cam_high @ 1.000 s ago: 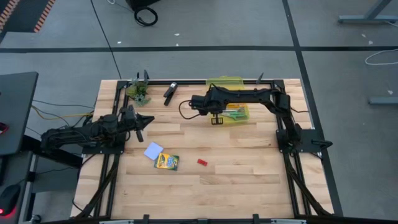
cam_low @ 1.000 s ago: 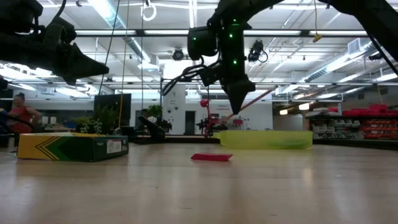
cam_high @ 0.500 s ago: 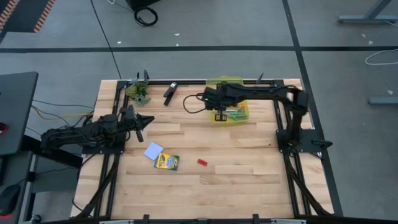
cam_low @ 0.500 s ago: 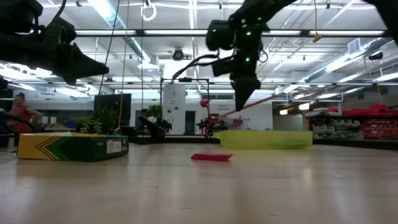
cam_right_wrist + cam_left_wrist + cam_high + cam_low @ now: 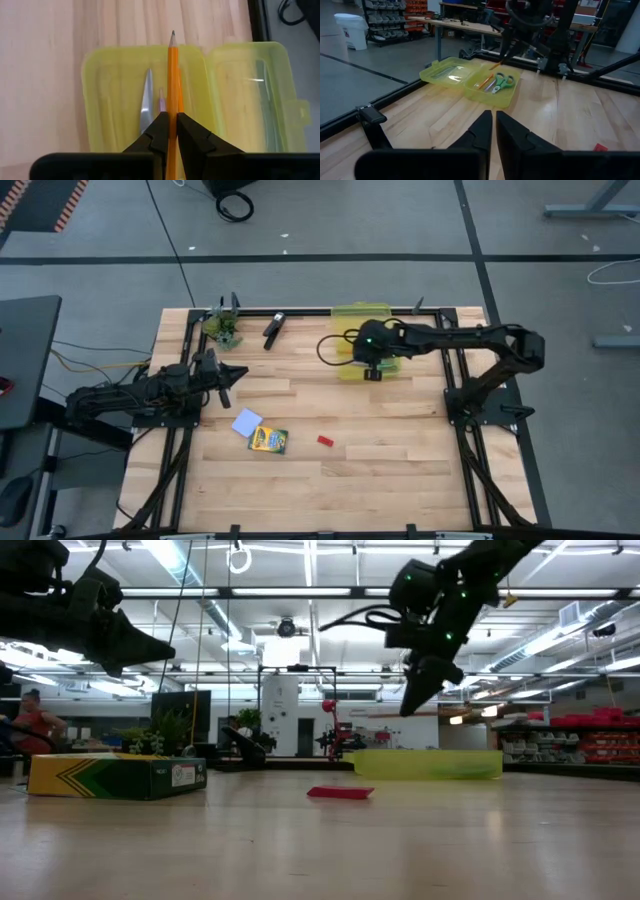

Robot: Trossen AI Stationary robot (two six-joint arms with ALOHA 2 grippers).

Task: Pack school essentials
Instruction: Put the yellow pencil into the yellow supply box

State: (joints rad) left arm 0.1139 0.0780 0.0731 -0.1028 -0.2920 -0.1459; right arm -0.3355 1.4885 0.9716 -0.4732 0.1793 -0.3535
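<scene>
My right gripper [image 5: 372, 370] hangs over the open yellow-green case [image 5: 366, 360] near the table's far edge, shut on an orange pencil [image 5: 172, 70]. In the case's tray lie green-handled scissors [image 5: 501, 81], a purple pen [image 5: 162, 97] and another orange pencil [image 5: 485, 81]. The crayon box [image 5: 268, 440], light-blue pad [image 5: 246, 422] and tiny red piece [image 5: 325, 441] lie flat on the table's near-left part. My left gripper [image 5: 222, 372] waits, shut, above the left side. My right gripper pinches the orange pencil's shaft [image 5: 172, 107] between its two fingers, which come from above and point down. The pencil runs along the fingers, its sharpened tip [image 5: 173, 33] sticking out past them. It is lifted clear above the case's tray.
A black clip-like object [image 5: 273, 329] and a greenish clump [image 5: 222, 328] sit at the far-left corner. The case's lid [image 5: 362, 312] lies open toward the far edge. A black frame [image 5: 452, 360] borders the table. A person [image 5: 35, 725] shows in the room beyond.
My right gripper has moved toward the table's right edge, from the case's left rim to over its tray, and has turned about its wrist, still shut on the pencil. The right arm's elbow has swung out to the right.
</scene>
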